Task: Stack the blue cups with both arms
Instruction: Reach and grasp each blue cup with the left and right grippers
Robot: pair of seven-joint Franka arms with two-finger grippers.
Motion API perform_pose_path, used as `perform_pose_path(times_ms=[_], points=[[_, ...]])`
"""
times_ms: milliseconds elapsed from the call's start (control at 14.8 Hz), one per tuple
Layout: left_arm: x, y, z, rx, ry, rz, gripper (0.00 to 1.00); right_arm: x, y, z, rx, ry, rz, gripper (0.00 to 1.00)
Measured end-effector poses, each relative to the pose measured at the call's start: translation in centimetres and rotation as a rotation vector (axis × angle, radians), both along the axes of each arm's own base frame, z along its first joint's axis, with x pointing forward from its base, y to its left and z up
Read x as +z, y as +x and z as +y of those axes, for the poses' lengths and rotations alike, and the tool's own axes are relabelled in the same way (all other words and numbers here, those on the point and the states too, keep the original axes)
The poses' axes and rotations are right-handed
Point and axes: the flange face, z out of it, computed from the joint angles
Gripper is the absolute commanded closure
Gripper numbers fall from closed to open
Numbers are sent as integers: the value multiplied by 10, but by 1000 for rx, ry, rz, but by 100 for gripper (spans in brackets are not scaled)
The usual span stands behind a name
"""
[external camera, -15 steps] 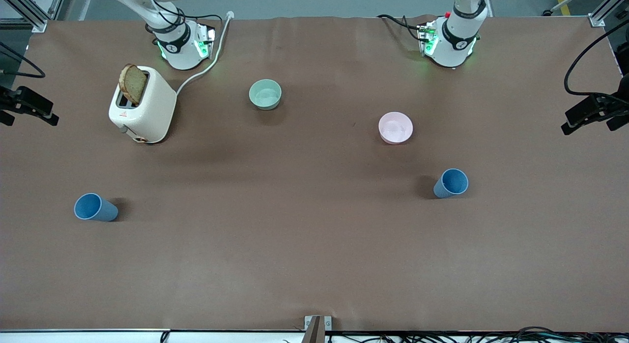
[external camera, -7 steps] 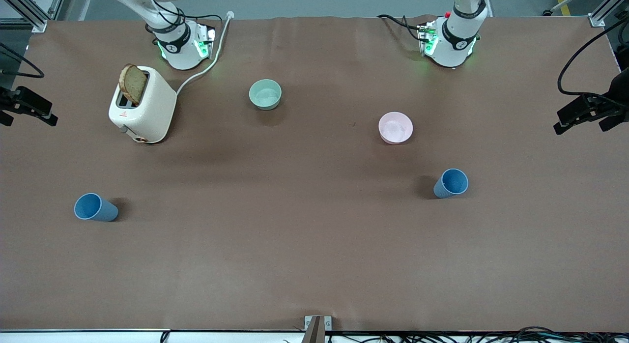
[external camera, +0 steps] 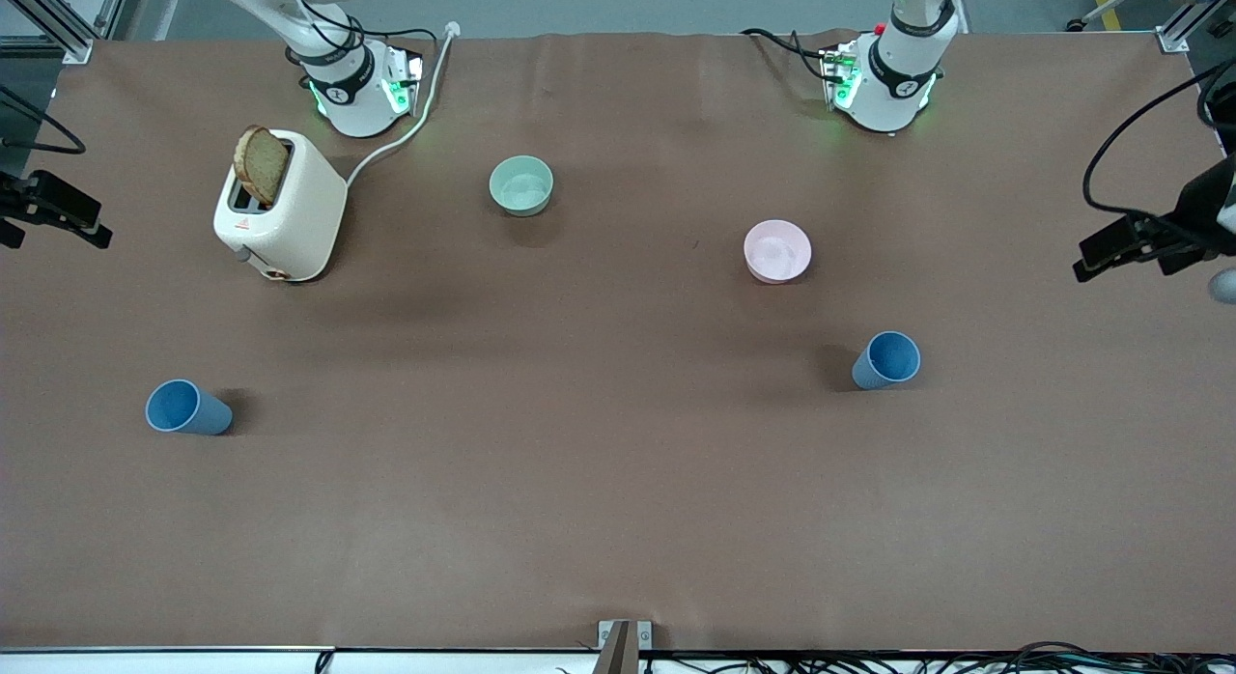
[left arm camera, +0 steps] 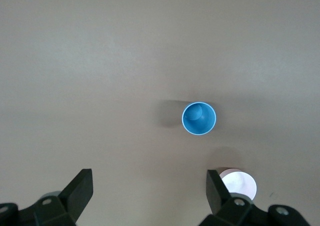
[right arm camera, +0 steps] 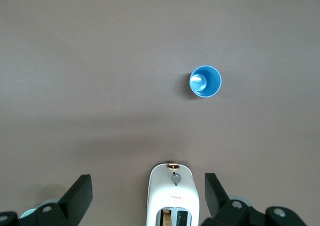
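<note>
Two blue cups stand upright and far apart on the brown table. One cup [external camera: 886, 360] is toward the left arm's end, nearer the front camera than the pale pink bowl [external camera: 777, 251]. The other cup [external camera: 186, 407] is toward the right arm's end, nearer the front camera than the toaster [external camera: 280, 206]. My left gripper [left arm camera: 148, 193] is open and empty, high over the table, with its cup [left arm camera: 199, 118] below. My right gripper [right arm camera: 147, 196] is open and empty, high over the toaster [right arm camera: 173, 193], apart from its cup [right arm camera: 205, 81].
A mint-green bowl [external camera: 521, 184] sits near the arms' bases. The toaster holds a slice of bread [external camera: 261, 164], and its white cord runs to the right arm's base. The pink bowl [left arm camera: 239, 184] shows by a left finger. Dark hand parts show at both side edges.
The left arm's dark hand part has moved inward over the table and slightly lower in the front view. The right arm's hand has barely shifted. Cups and bowls have not moved.
</note>
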Motion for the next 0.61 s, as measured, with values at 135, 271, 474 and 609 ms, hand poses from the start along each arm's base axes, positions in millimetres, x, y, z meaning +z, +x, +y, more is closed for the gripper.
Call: perform_pose_path(times_ms=[135,271,474,609], points=[[-17,10,-3,-4,0,19,0,-1,0,-1,-2,0,2,1],[-31,20,-6,-11,-1,33,0,-3,2,-3,-5,0,5,1],[-48,37,-13,-20,-1,27,0,-17,16,-7,-11,-4,-11,1],[-63,45,-17,-26,-1,32,0,-41,35,-16,-23,-7,-19,1]])
